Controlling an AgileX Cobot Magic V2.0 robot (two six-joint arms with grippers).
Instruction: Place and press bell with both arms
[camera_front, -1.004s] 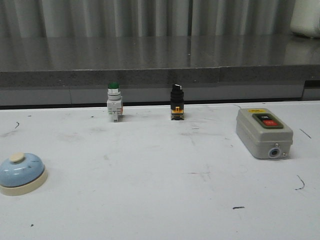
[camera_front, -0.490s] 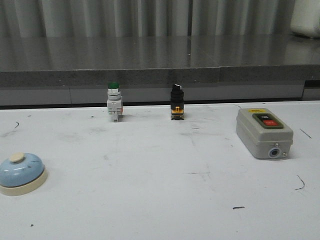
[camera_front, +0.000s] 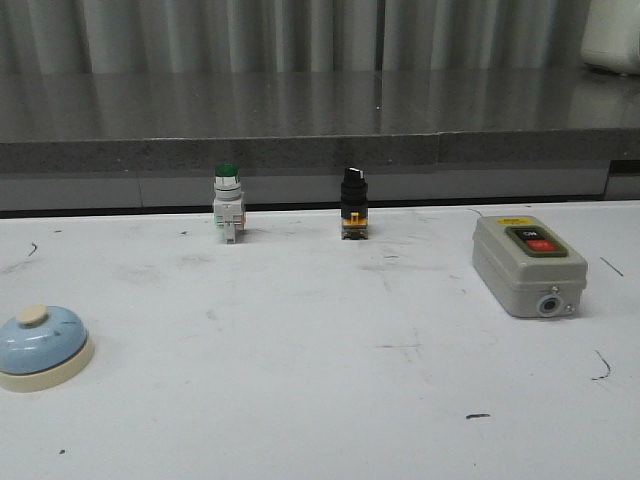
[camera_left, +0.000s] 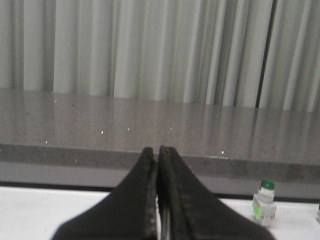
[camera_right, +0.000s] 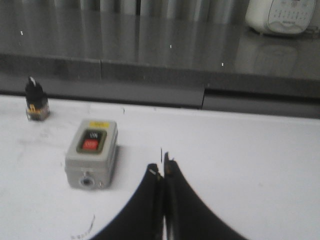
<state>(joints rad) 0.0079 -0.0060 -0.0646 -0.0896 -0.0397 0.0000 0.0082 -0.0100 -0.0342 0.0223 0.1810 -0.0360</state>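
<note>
The light-blue bell (camera_front: 40, 345) with a cream base and cream button sits on the white table at the near left edge of the front view. No gripper shows in the front view. In the left wrist view my left gripper (camera_left: 157, 152) is shut and empty, held above the table and facing the grey counter; the bell is out of that view. In the right wrist view my right gripper (camera_right: 162, 170) is shut and empty, above the table beside the grey switch box (camera_right: 91, 152).
A green-capped push button (camera_front: 228, 202) and a black selector switch (camera_front: 353, 203) stand at the table's far edge. The grey switch box (camera_front: 527, 264) with red and black buttons lies at the right. A raised grey counter (camera_front: 320, 110) runs behind the table.
</note>
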